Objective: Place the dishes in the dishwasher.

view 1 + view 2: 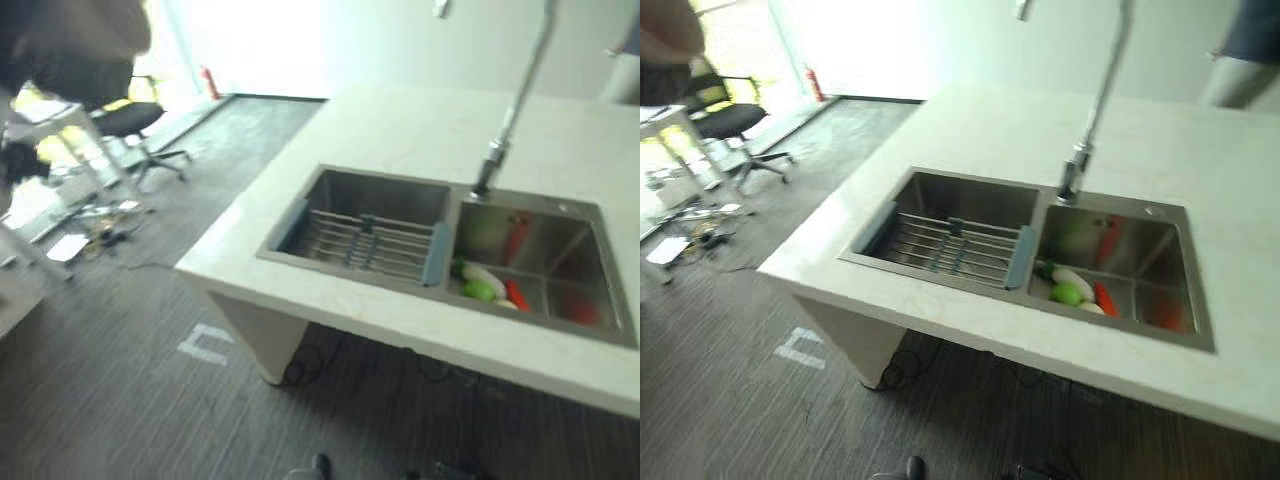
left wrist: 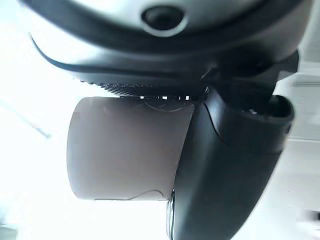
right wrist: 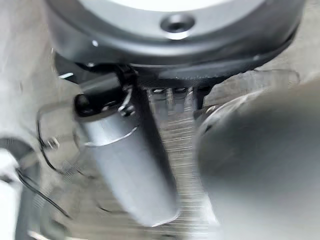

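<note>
While no readable print shows, the left hand [image 2: 225, 165] seemingly grips a beige cup [image 2: 127, 147]; right fingers can't be judged.

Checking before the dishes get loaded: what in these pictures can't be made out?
- Items in the right sink basin: green, white and red shapes, too blurred to identify.
- Left hand: a tan cylinder sits against it; grasp unclear at this range.
- Right hand: motion blur hides its fingers.
- Tap: cut off by the top edge.
</note>
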### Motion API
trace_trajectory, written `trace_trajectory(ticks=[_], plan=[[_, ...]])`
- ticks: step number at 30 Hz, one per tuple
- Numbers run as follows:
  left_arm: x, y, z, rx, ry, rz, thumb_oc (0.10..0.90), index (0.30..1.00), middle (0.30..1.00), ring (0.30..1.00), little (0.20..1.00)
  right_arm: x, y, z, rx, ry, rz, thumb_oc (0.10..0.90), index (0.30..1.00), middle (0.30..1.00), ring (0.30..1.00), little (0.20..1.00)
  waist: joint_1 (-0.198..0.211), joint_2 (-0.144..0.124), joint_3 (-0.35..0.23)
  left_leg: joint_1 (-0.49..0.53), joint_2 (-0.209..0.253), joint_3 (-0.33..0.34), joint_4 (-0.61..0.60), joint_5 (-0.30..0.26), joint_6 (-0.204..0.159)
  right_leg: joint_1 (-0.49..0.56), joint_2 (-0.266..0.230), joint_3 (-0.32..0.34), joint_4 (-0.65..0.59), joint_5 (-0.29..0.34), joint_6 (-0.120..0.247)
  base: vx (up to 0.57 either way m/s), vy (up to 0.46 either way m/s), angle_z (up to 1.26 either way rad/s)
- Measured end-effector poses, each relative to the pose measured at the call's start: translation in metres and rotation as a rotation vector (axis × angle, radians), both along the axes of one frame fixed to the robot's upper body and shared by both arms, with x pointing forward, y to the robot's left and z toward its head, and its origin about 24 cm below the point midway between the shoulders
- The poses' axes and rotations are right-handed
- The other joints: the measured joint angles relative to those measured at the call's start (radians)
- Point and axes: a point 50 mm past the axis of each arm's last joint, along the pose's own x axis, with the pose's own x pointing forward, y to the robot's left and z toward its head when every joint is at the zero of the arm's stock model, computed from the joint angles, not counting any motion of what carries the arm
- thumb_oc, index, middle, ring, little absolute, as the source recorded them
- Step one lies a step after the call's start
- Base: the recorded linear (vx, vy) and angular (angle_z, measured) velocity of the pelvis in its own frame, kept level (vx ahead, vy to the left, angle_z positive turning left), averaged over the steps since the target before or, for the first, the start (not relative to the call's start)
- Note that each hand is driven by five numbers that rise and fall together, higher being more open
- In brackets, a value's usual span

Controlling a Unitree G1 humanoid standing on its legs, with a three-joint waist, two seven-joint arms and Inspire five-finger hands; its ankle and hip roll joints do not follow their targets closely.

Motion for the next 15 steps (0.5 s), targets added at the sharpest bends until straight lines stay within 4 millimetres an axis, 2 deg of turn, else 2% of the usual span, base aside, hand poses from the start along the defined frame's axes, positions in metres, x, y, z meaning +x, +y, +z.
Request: trace_trajectory(ticks=[1,2,3,4,5,6,7,8,9,10,12,13,15], plan=[[-0.017,0.018,-0.031,-0.076,0.094,0.078,0.4,0.3,0.3,0.3,0.3,-0.003,-0.006,0.001,-0.018,0.01,0.006,0.8,0.9,0.9,0.9,0.9,0.005,-0.007,0.009,0.004,0.009,0.044,-0.002,-0.001,0.0,0.022,-0.021,-0.025,0.007,-0.016,-0.011,-0.25,0.102,1.97],[-0.026,0.026,-0.066,-0.228,0.137,0.128,0.4,0.3,0.3,0.3,0.3,-0.008,-0.011,0.002,-0.042,0.032,0.023,0.8,0.9,0.9,0.9,0.9,0.004,-0.022,0.024,0.0,0.002,0.086,0.036,-0.026,0.047,0.069,-0.066,-0.075,0.01,-0.039,-0.013,-0.24,0.139,1.88],[-0.03,0.024,-0.096,-0.373,0.117,0.149,0.4,0.3,0.3,0.3,0.3,-0.014,-0.019,0.004,-0.071,0.053,0.02,0.8,0.9,0.9,0.9,0.9,0.006,-0.036,0.034,-0.013,0.004,0.116,0.135,-0.025,0.03,0.102,-0.101,-0.102,0.009,-0.056,0.003,-0.08,0.135,1.81],[-0.032,0.019,-0.12,-0.465,0.129,0.171,0.4,0.3,0.3,0.3,0.3,-0.018,-0.023,0.005,-0.089,0.071,0.02,0.8,0.9,0.9,0.9,0.9,0.012,-0.07,0.04,-0.022,0.01,0.128,0.254,-0.041,-0.006,0.137,-0.127,-0.124,-0.015,-0.083,0.024,-0.07,0.164,1.38],[-0.028,0.01,-0.137,-0.53,0.142,0.164,0.4,0.3,0.3,0.3,0.3,-0.019,-0.027,0.006,-0.108,0.073,0.013,0.8,0.9,0.9,0.9,0.9,0.021,-0.078,0.04,-0.019,0.023,0.137,0.332,-0.06,-0.017,0.153,-0.149,-0.158,-0.017,-0.082,0.061,0.01,0.179,1.36],[-0.018,-0.006,-0.157,-0.597,0.177,0.13,0.4,0.3,0.3,0.3,0.3,-0.018,-0.029,0.007,-0.123,0.061,0.007,0.8,0.9,0.9,0.9,0.9,0.021,-0.089,0.038,0.003,0.031,0.138,0.371,-0.076,-0.033,0.161,-0.177,-0.192,-0.02,-0.077,0.074,-0.05,0.211,1.22],[-0.007,-0.023,-0.172,-0.621,0.249,0.081,0.4,0.3,0.3,0.3,0.3,-0.009,-0.03,0.008,-0.129,0.033,0.01,0.8,0.9,0.9,0.9,0.9,0.02,-0.093,0.041,0.062,0.023,0.141,0.351,-0.105,-0.03,0.142,-0.206,-0.181,0.005,-0.077,0.089,-0.01,0.227,1.21],[0.002,-0.036,-0.181,-0.617,0.321,0.024,0.4,0.3,0.3,0.3,0.3,0.004,-0.027,0.008,-0.124,-0.003,0.013,0.8,0.9,0.9,0.9,0.9,0.004,-0.117,0.054,0.137,-0.004,0.151,0.223,-0.106,-0.08,0.12,-0.221,-0.131,0.039,-0.076,0.119,0.0,0.193,0.93],[0.012,-0.044,-0.185,-0.621,0.357,-0.004,0.4,0.3,0.3,0.3,0.3,0.012,-0.017,0.006,-0.102,-0.025,0.007,0.8,0.9,0.9,0.9,0.9,-0.008,-0.141,0.078,0.142,-0.046,0.173,0.194,-0.074,-0.027,0.116,-0.237,-0.098,0.048,-0.069,0.116,0.05,0.231,0.85],[0.022,-0.054,-0.192,-0.62,0.404,-0.033,0.4,0.3,0.3,0.3,0.3,0.026,0.003,0.002,-0.045,-0.052,0.011,0.8,0.9,0.9,0.9,0.9,-0.024,-0.164,0.081,0.133,-0.065,0.151,0.173,-0.069,-0.027,0.098,-0.211,-0.103,0.063,-0.085,0.119,0.09,0.265,0.42],[0.023,-0.057,-0.199,-0.622,0.438,-0.027,0.4,0.3,0.3,0.3,0.3,0.048,0.032,0.001,0.031,-0.121,0.035,0.8,0.9,0.9,0.9,0.9,-0.027,-0.164,0.082,0.12,-0.077,0.165,0.186,-0.086,0.001,0.082,-0.123,-0.111,0.041,-0.106,0.102,0.12,0.287,0.03],[0.026,-0.062,-0.201,-0.63,0.44,-0.039,0.4,0.3,0.3,0.3,0.3,0.055,0.041,0.002,0.053,-0.141,0.043,0.8,0.9,0.9,0.9,0.9,-0.053,-0.15,0.089,0.118,-0.097,0.145,0.192,-0.091,0.013,0.109,-0.119,-0.095,0.008,-0.071,0.105,0.12,0.242,0.11],[0.027,-0.058,-0.195,-0.608,0.423,-0.035,0.4,0.3,0.3,0.3,0.3,0.056,0.035,0.003,0.023,-0.133,0.076,0.8,0.9,0.9,0.9,0.9,-0.05,-0.115,0.094,0.114,-0.126,0.159,0.214,-0.118,0.052,0.123,-0.145,-0.094,-0.032,-0.026,0.126,0.17,0.326,0.12]])
